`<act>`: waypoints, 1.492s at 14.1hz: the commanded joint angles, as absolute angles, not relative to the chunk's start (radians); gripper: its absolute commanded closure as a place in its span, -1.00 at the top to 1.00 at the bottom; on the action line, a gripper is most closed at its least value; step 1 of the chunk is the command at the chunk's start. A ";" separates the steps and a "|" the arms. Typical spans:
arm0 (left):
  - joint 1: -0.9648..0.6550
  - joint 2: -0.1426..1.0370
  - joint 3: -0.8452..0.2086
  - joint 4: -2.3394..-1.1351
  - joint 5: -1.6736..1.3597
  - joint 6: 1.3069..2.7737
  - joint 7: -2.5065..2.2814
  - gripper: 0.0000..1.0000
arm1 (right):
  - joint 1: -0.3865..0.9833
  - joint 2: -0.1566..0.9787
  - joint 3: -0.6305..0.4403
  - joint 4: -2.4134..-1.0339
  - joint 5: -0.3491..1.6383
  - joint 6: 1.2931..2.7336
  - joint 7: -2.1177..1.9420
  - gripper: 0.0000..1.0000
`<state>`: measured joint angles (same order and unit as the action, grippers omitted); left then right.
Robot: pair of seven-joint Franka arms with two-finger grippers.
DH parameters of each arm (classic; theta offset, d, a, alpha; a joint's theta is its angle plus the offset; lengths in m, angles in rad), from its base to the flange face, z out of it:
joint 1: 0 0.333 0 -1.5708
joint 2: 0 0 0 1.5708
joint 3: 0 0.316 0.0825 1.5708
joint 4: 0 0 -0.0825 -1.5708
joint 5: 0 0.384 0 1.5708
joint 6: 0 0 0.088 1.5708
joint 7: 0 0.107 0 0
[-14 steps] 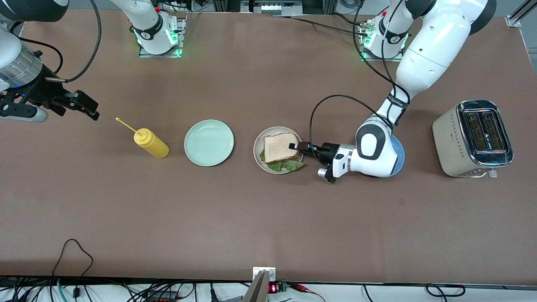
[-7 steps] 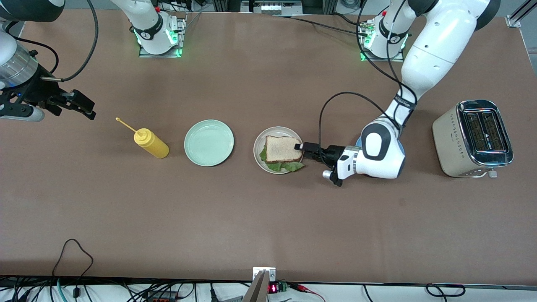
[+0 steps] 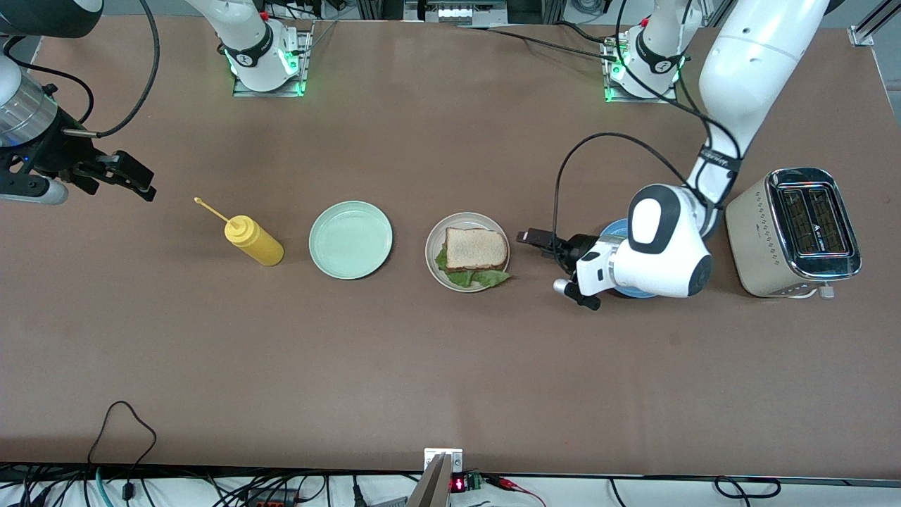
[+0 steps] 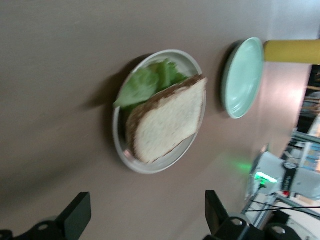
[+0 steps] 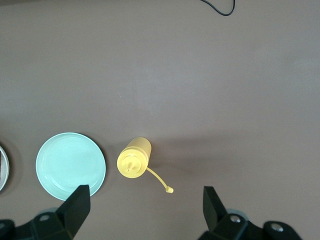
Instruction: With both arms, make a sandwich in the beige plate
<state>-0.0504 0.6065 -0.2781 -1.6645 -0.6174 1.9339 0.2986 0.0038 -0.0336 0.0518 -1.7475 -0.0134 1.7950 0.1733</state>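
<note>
sandwich point(image 3: 474, 255) sits assembled on the beige plate point(image 3: 431, 262), mid-frame; left gripper point(image 3: 529, 238) spread and empty beside it, right gripper point(image 3: 134, 179) spread, waiting upper left; little remains.

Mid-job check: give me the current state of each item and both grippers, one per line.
sandwich: assembled, lettuce sticking out, lying on the beige plate.
mint-green plate: empty.
blue plate: mostly hidden under the left arm.
mustard bottle: upright, cap off on its tether.
toaster: slots empty.
left gripper: open, between beige and blue plates.
right gripper: open, waiting at its table end.
</note>
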 commanded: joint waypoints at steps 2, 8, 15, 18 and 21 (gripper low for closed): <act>-0.048 0.522 -0.261 -1.669 -0.309 1.864 0.131 1.00 | -0.015 -0.055 0.069 -1.758 -0.018 1.784 0.071 1.00; -0.051 0.476 -0.268 -1.559 0.063 1.668 0.063 1.00 | -0.014 -0.061 0.074 -1.740 -0.005 1.750 0.057 1.00; -0.049 0.341 -0.204 -1.349 0.097 1.418 0.061 1.00 | -0.015 -0.045 0.074 -1.684 -0.005 1.743 0.041 1.00; -0.020 0.223 -0.161 -1.399 0.028 1.433 0.045 1.00 | -0.017 -0.018 0.074 -1.638 -0.005 1.718 0.041 1.00; -0.023 0.034 -0.120 -1.584 0.034 1.567 -0.009 1.00 | -0.017 -0.020 0.074 -1.640 -0.003 1.712 0.041 1.00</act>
